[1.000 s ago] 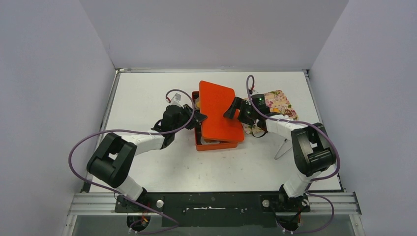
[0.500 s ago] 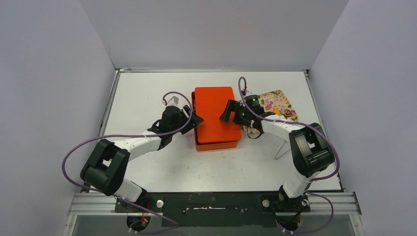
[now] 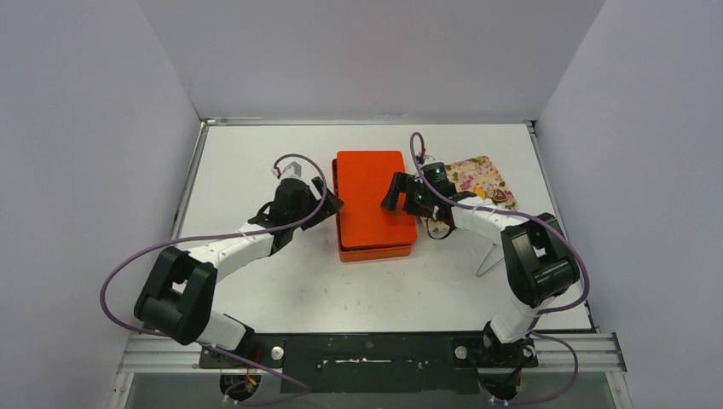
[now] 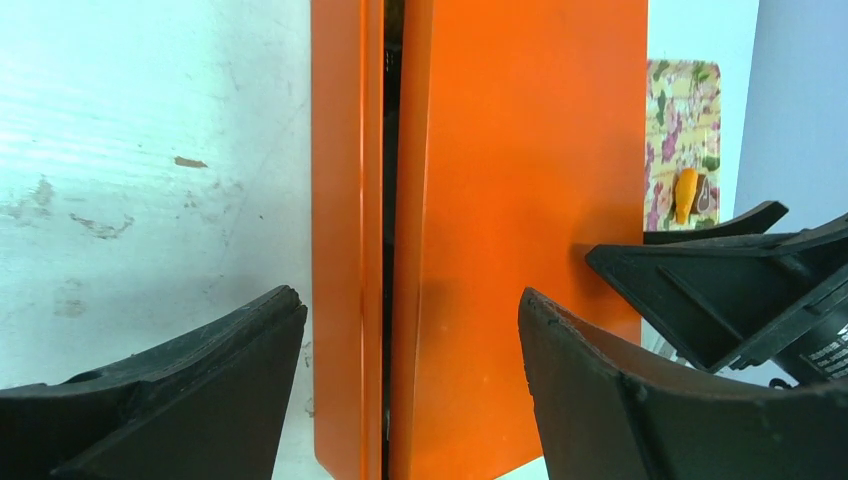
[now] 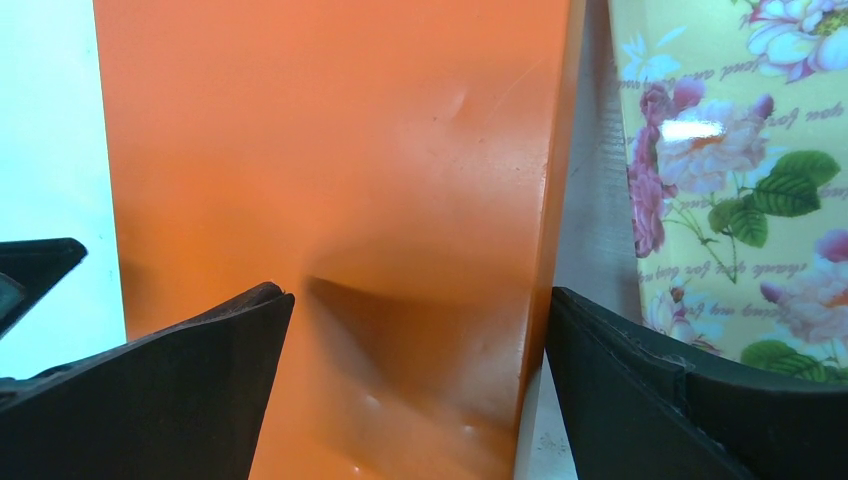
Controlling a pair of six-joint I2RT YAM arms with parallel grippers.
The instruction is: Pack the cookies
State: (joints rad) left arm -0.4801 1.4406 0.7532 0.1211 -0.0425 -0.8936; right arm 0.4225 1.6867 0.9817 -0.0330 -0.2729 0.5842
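An orange box [image 3: 373,249] sits mid-table with its orange lid [image 3: 372,194] lying flat on it. In the left wrist view a dark slit shows between the box wall [image 4: 336,240] and the lid [image 4: 520,180]. My left gripper [image 3: 329,204] [image 4: 410,395] is open, straddling the box's left edge. My right gripper [image 3: 397,192] [image 5: 415,385] is open over the lid's [image 5: 330,170] right edge. An orange cookie [image 4: 686,193] and a dark brown cookie [image 4: 703,197] lie on the floral tray [image 4: 672,120]. Whatever is in the box is hidden.
The floral tray [image 3: 483,175] [image 5: 735,140] lies right of the box, partly under my right arm. A thin wire piece [image 3: 488,257] sits on the table by the right arm. Grey walls enclose the table on three sides.
The lid was tilted and askew over the box with my left gripper shut; now it lies flat and square on the box. My left gripper has opened and drawn slightly left.
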